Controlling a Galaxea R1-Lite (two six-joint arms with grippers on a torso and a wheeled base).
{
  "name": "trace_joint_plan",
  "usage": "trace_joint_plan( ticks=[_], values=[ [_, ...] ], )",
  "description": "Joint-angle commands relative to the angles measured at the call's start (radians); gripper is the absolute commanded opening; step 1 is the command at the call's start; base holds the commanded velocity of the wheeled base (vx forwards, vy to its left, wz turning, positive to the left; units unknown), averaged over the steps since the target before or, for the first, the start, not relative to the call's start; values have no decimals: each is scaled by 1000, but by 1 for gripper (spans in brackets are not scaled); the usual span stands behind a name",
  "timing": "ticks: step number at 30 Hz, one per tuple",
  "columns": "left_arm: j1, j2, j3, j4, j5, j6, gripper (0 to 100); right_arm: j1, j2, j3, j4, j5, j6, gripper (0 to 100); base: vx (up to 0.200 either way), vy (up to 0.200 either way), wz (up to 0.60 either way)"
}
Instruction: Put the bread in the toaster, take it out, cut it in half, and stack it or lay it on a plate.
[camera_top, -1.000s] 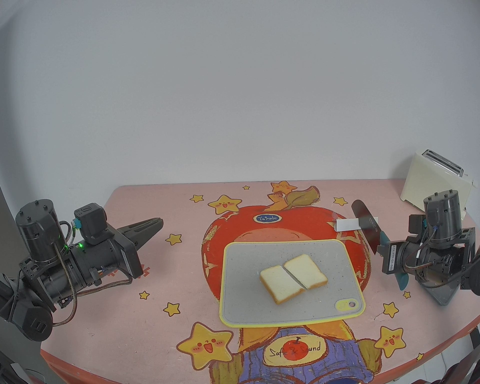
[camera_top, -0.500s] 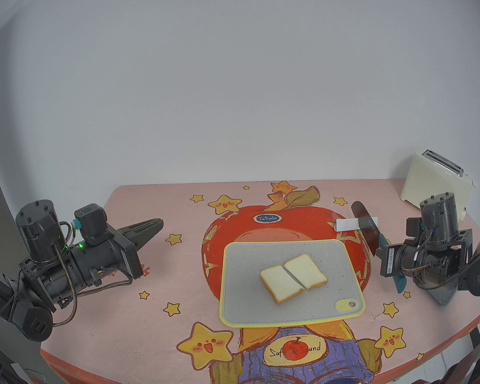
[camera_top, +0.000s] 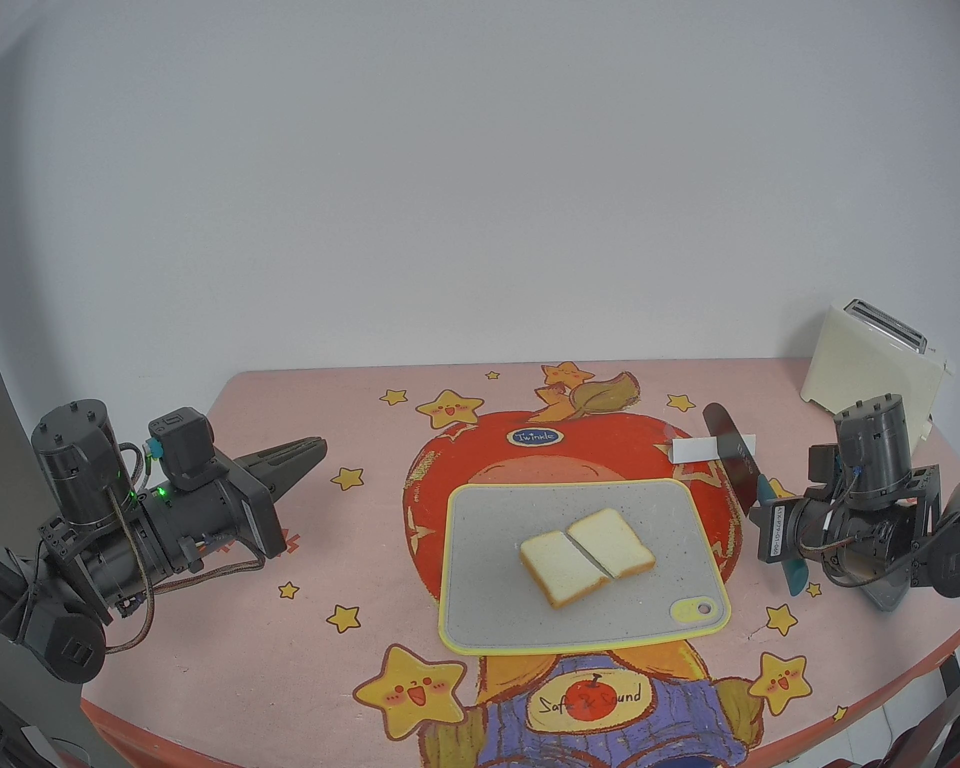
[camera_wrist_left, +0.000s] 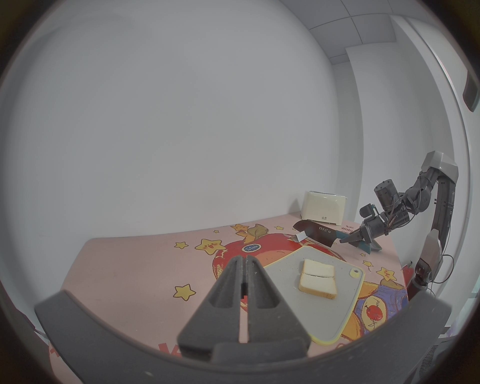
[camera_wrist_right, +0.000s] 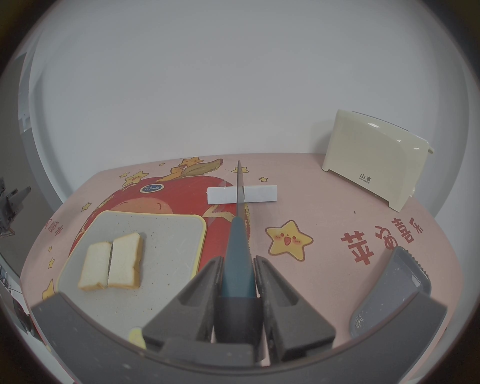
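Observation:
Two bread halves (camera_top: 587, 556) lie side by side on the grey cutting board (camera_top: 490, 540), also seen in the right wrist view (camera_wrist_right: 111, 259) and the left wrist view (camera_wrist_left: 318, 277). My right gripper (camera_top: 775, 510) hovers just right of the board, shut on the teal handle of a knife (camera_wrist_right: 238, 255). Its dark blade (camera_top: 733, 450) points toward the back of the table. A cream toaster (camera_top: 865, 360) stands at the back right. Beside my right arm lies a grey dustpan (camera_wrist_right: 392, 285). At the table's left, my left gripper (camera_wrist_left: 245, 262) is shut and holds nothing.
A white paper strip (camera_top: 700, 448) lies on the table under the blade, behind the board's right corner. The table edge runs close by the right arm. Bare table spreads between the left gripper and the board.
My right arm has sunk and turned slightly with the knife, whose tip stays near the paper strip. The left arm and the bread have not moved.

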Motion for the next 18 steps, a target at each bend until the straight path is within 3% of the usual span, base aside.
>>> trace_joint_plan(
  ticks=[1,18],
  values=[
    [0,1,1,0,0,0,0,0,7,1,-1,-1,0,0,0,0,0],
    [-2,1,11,0,0,0,0,3,32,5,-1,-1,2,0,0,0,0]
  ],
)
